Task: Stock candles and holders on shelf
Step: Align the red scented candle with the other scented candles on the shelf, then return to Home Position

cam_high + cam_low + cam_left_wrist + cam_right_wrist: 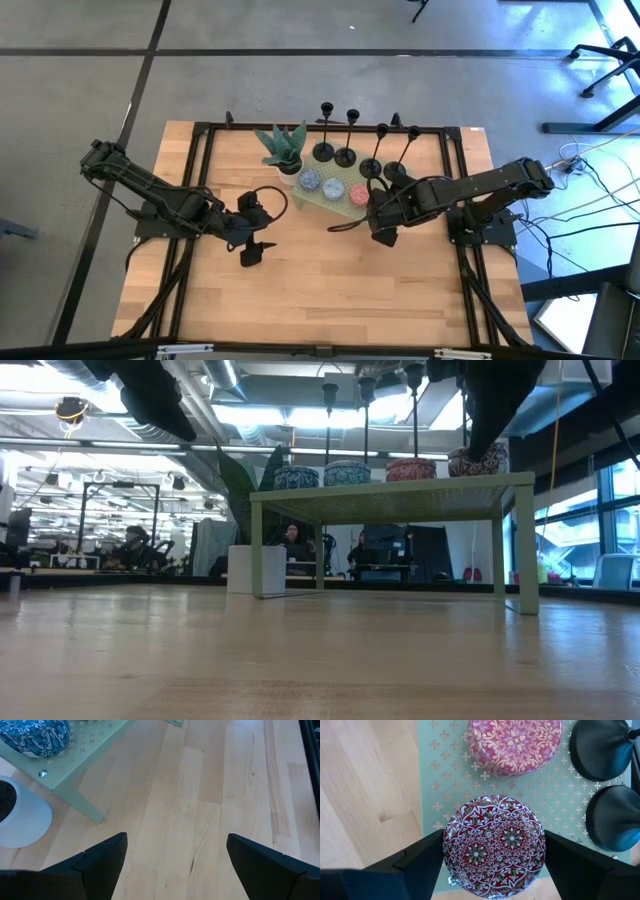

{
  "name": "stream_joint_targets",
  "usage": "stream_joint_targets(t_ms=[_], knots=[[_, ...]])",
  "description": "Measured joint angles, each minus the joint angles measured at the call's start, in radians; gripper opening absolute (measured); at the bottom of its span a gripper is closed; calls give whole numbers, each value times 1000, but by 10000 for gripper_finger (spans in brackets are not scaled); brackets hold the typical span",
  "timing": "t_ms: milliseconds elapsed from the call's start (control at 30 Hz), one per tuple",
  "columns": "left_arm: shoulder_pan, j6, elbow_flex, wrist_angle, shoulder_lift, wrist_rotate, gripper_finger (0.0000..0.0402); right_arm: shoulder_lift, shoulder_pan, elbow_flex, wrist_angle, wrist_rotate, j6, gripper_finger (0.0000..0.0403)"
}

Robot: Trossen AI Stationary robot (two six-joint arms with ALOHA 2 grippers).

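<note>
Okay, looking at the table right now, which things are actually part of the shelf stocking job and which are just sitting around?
Part of the job:
- shelf, pale green
- two blue candles on it
- pink candle on it
- dark red candle, between the right gripper jaws
- four black holders along the shelf's far side

Just lying about:
- potted plant beside the shelf
- left gripper, open over bare table

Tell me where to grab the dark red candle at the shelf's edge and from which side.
Grip the dark red candle across its round side wall, coming straight down from above. It lies flat on the shelf, too low for a sideways approach. The right gripper already hangs over it, jaws open on either side, probably wide enough.
</note>
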Motion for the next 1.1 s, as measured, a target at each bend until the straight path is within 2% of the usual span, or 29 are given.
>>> stream_joint_targets(t_ms=[500,800,1100], knots=[[0,0,0,0,0,0,340,0,0,0,-32,18,31,320],[0,0,0,0,0,0,340,0,-2,0,-24,18,38,350],[0,0,0,0,0,0,340,-6,3,48,-61,72,47,352]])
